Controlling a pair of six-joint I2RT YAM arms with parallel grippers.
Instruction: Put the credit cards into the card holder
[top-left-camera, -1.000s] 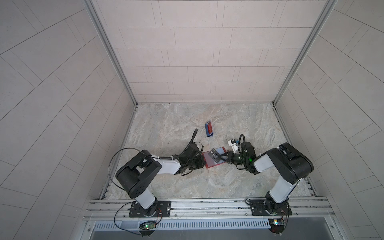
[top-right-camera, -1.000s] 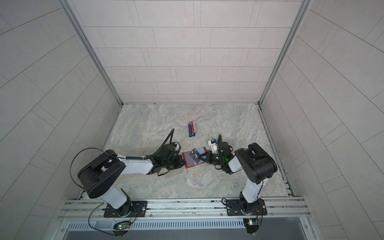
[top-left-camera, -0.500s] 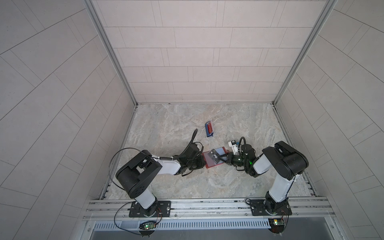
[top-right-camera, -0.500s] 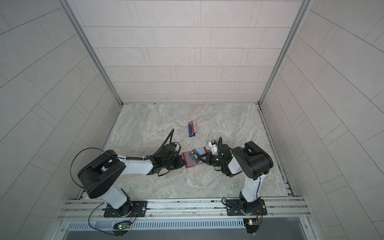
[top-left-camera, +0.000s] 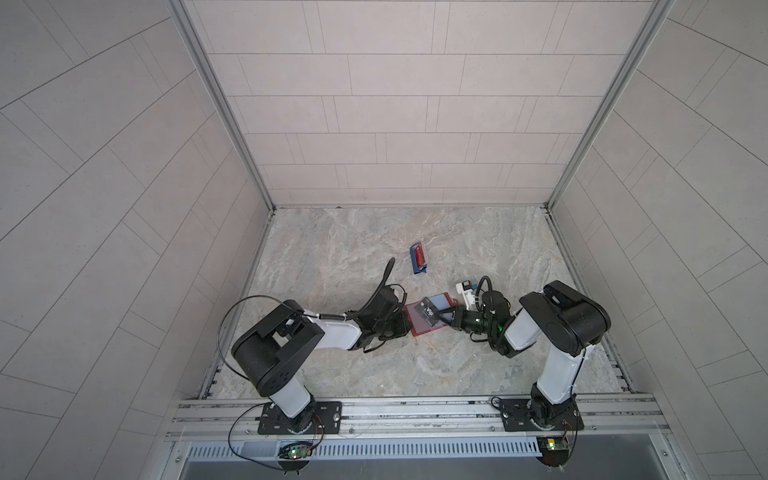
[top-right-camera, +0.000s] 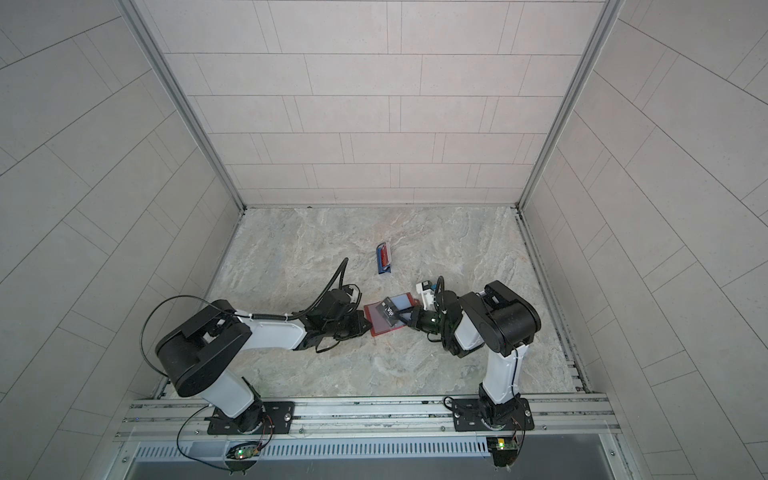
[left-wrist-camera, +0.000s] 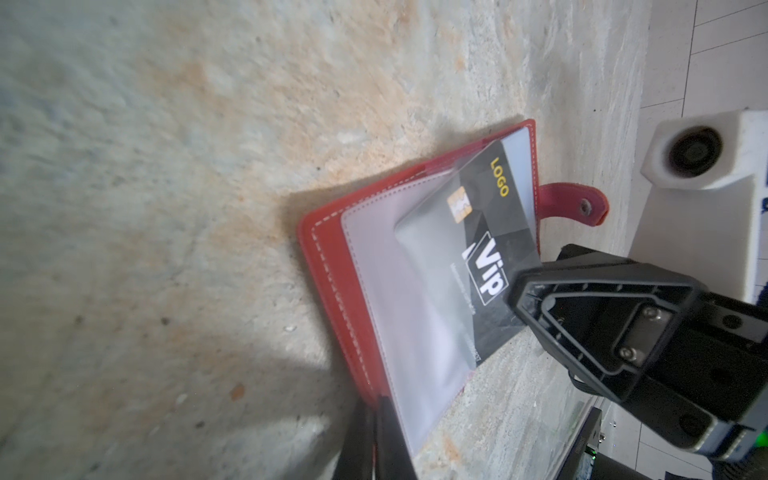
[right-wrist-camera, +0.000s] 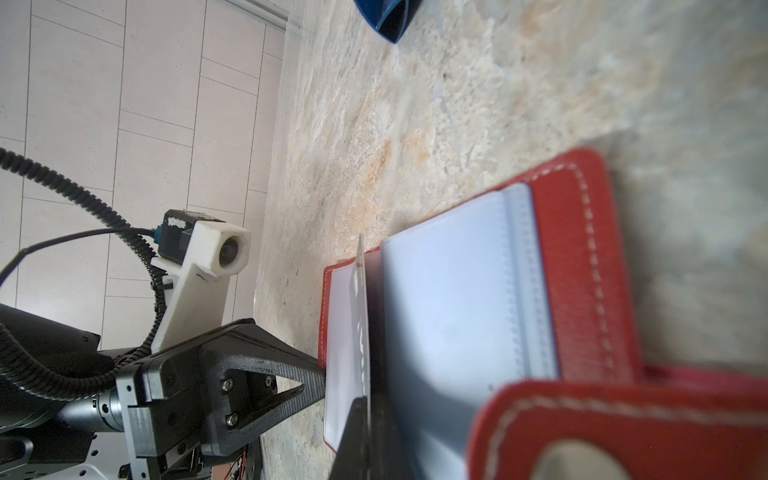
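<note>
The red card holder (left-wrist-camera: 332, 266) lay open and flat on the stone-look table (top-left-camera: 332, 257), between the two arms. The left gripper (right-wrist-camera: 322, 374) was closed on its outer edge, pinning it. The right gripper (left-wrist-camera: 515, 297) was closed on one end of the black VIP card (left-wrist-camera: 490, 266). The card's chip end sat under a clear sleeve (left-wrist-camera: 374, 257), approx. halfway in, but skewed vs. the sleeve and tilted up off the page.

Risks, my read:
- Skew: pushing on as-is would prob. jam a leading corner in the sleeve seam, bowing the card or buckling the plastic.
- The pinch was on a thin, slick end, so any jam could make the card slip or pivot in it.
- The left hold was at one edge only, so a hard push might swing or slide the holder, esp. w/ the sleeve lifted.
- The snap tab (left-wrist-camera: 573, 203) lay just beside the right gripper and could snag.

A red card (top-left-camera: 420, 254) stood in the small blue stand (top-left-camera: 417, 269) further back, not yet filed. On the holder's other half was a pale-blue page (right-wrist-camera: 449, 299); couldn't tell if a card was in it.
</note>
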